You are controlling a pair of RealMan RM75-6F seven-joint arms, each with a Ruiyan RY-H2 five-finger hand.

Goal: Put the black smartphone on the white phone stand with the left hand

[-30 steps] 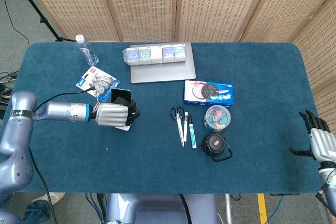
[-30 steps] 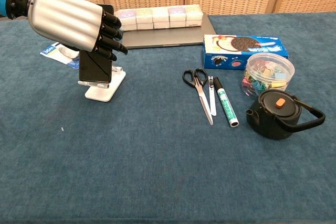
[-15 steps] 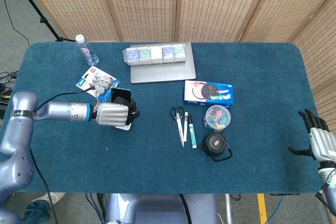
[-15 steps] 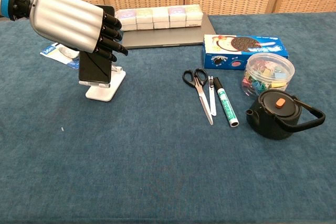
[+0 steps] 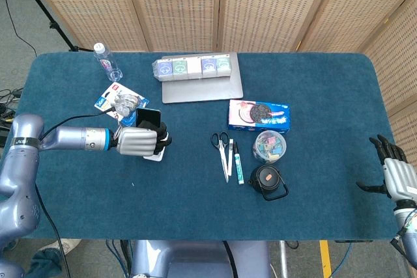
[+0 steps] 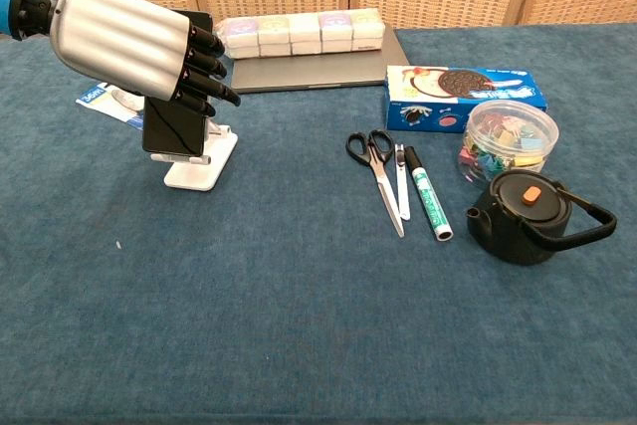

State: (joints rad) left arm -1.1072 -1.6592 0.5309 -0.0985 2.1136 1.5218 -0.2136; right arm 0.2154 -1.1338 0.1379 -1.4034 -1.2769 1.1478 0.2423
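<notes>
**Left hand and phone edge leftward on the stand**

Compared with the frames a second and half a second earlier, the left hand and the black smartphone have shifted a little toward the left of the chest view. The phone's bottom edge now sits slightly higher and further left against the white phone stand, and more of the stand's base shows to its right. In the head view the same small drift appears: the left hand and the smartphone lie a touch further left than before. Everything else on the tabletop is unchanged.

The left hand is wrapped around the smartphone's upper half, its dark fingers curled over the right edge while the pale back of the hand covers most of the screen side. The phone stands nearly upright, its lower end at the stand's ledge; whether it fully rests there cannot be told. The stand sits on the tabletop just in front of a blue blister pack.

The right hand hangs at the tabletop's far right edge in the head view, fingers spread and holding nothing. The scissors, marker and black kettle lie well apart from the stand, to its right.
</notes>
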